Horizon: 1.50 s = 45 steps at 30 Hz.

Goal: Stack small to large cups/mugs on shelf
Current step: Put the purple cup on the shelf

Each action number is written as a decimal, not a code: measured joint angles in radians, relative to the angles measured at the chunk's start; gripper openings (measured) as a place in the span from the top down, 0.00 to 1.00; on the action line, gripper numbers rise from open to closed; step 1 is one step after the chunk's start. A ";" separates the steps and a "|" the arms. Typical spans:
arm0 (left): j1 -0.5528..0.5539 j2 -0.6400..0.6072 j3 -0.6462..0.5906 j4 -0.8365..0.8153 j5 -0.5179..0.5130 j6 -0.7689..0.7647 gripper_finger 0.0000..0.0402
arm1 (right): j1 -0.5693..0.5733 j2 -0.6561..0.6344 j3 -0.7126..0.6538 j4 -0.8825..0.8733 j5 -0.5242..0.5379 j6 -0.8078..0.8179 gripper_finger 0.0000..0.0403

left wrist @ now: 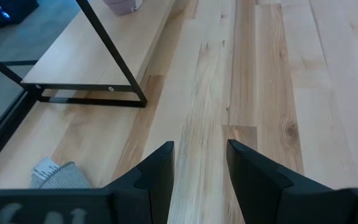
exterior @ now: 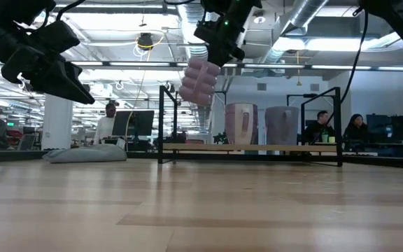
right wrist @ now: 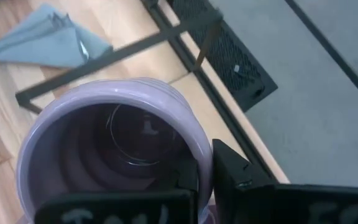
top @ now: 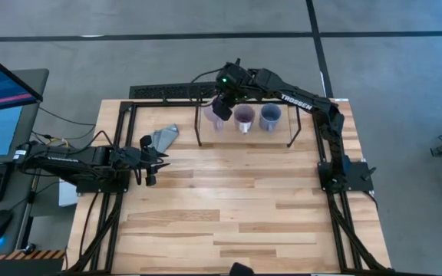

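**Lilac mug held above shelf's left end**

The right hand (exterior: 217,43) grips the pale lilac mug (exterior: 199,81) by its rim, one finger inside. The mug hangs tilted below the hand, above the shelf (top: 206,132), beside the purple mug (top: 244,116) and blue-grey mug (top: 270,116). The left hand (left wrist: 201,165) waits open over the desk (top: 236,207).

Shelf's (top: 291,127) left end free (two mugs (top: 257,116) crowd the right), thin frame legs (top: 198,130) flank it
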<state>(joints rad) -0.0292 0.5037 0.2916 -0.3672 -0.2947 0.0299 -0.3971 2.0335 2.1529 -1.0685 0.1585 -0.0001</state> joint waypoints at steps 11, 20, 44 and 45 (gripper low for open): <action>0.000 0.000 0.000 0.000 0.000 0.000 0.65 | -0.013 0.000 -0.001 0.035 0.000 -0.035 0.92; 0.000 0.000 0.000 -0.001 0.000 0.000 0.65 | -0.010 0.001 -0.048 0.108 0.000 -0.055 0.92; 0.000 0.000 0.000 -0.013 0.000 -0.014 0.65 | -0.043 0.121 -0.037 0.087 0.017 -0.088 0.92; 0.000 0.000 0.000 -0.013 0.000 -0.015 0.65 | -0.047 0.124 -0.037 0.089 0.011 -0.078 0.92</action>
<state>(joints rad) -0.0296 0.5037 0.2916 -0.3798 -0.2951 0.0151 -0.4444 2.1573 2.1159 -0.9799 0.1691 -0.0782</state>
